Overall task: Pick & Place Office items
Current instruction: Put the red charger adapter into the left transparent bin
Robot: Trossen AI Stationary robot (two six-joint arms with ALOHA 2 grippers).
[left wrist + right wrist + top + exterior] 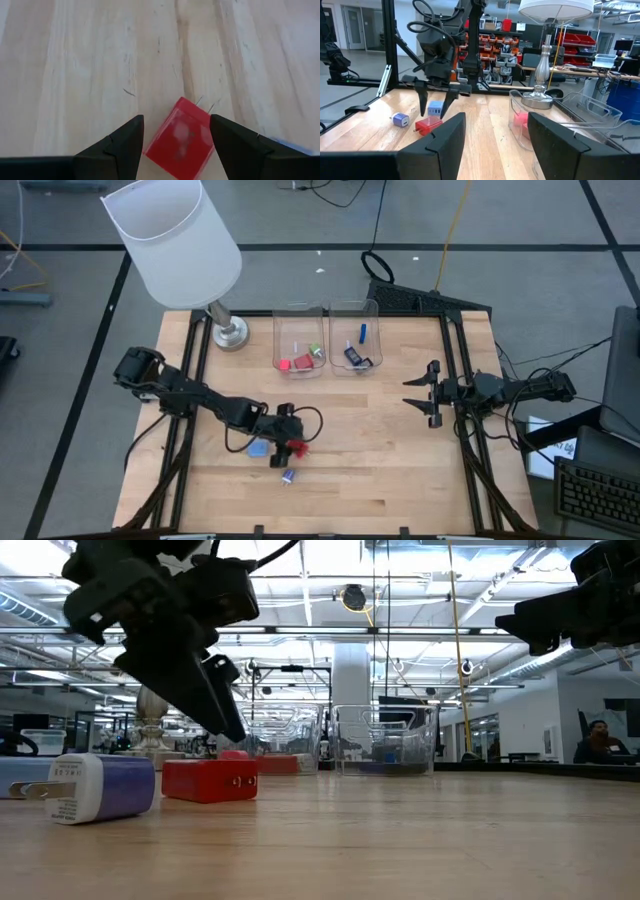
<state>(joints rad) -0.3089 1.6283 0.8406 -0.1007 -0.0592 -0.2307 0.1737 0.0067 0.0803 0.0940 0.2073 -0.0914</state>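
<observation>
A red plug-in charger block (182,140) lies flat on the wooden table, its two prongs pointing away from my left wrist camera. My left gripper (176,125) is open just above it, one finger on each side, touching nothing. The red block also shows in the low view (210,781) and the high view (297,447). A light blue piece (257,449) lies to the block's left. A small blue-violet charger (288,476) lies nearer the front edge. My right gripper (425,392) is open and empty at the table's right side.
Two clear bins stand at the back middle: the left bin (299,330) holds red and green pieces, the right bin (355,325) a dark blue and a black piece. A big white-shaded lamp (175,240) stands at the back left on a metal base (229,333).
</observation>
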